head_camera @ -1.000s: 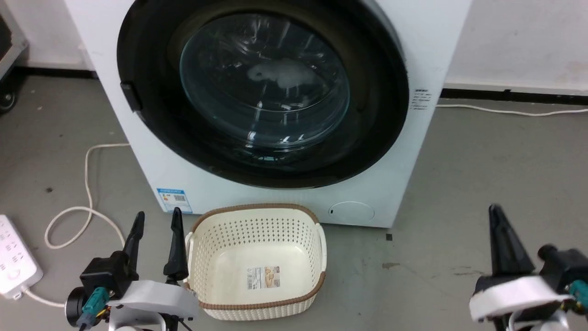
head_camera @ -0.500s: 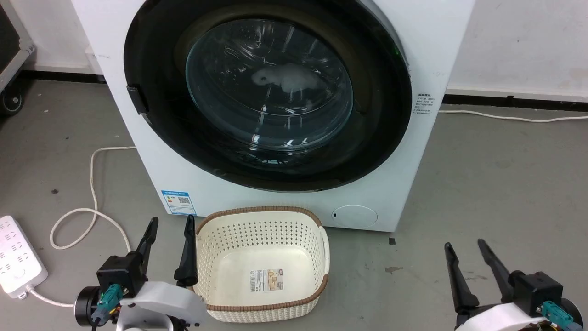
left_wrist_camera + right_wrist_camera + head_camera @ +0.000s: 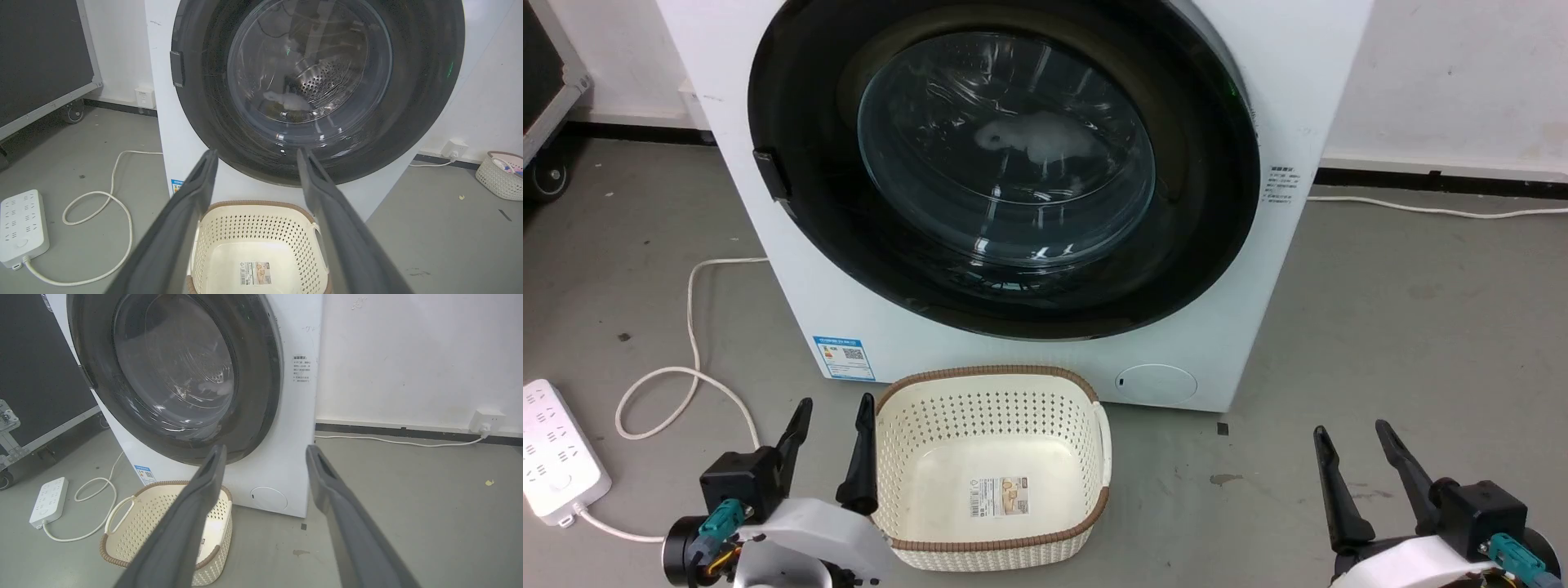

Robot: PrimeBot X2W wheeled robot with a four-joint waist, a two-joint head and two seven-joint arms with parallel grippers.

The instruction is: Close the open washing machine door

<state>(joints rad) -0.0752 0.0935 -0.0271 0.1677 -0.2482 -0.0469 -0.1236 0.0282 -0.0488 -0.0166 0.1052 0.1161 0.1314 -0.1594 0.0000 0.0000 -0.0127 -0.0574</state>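
Left hand (image 3: 836, 400) was open just beside the basket (image 3: 988, 371), right hand (image 3: 1349, 428) open well apart; the door (image 3: 1005, 155) sat flush on the washer (image 3: 792, 286)

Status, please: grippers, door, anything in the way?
Left gripper open, empty, beside the basket. Right gripper open, empty. Washing machine door flush with the front, looks shut. Basket sits below it, not touching the door.

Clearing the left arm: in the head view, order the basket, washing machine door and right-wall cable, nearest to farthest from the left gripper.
From the left gripper:
1. Basket, on the floor just to its right.
2. Washing machine door, ahead and higher up.
3. White cable, far right along the back wall.
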